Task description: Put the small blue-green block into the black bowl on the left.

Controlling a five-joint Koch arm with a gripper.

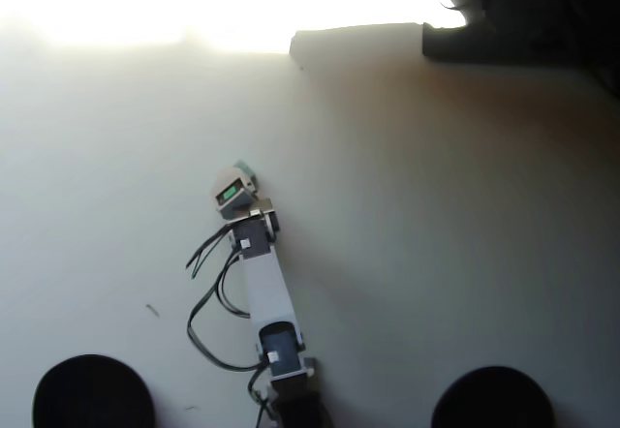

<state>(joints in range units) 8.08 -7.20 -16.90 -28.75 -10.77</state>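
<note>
Mostly pale tabletop (436, 215), glare at top edge; jaws' grip on blue-green block (243, 168) unclear

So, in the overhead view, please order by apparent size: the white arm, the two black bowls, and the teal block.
1. White arm, the longest.
2. The black bowl at lower left and the black bowl at lower right: alike, both cut by the picture's edge, so unranked.
3. Blue-green block, only a sliver visible beside the pincer.
</note>
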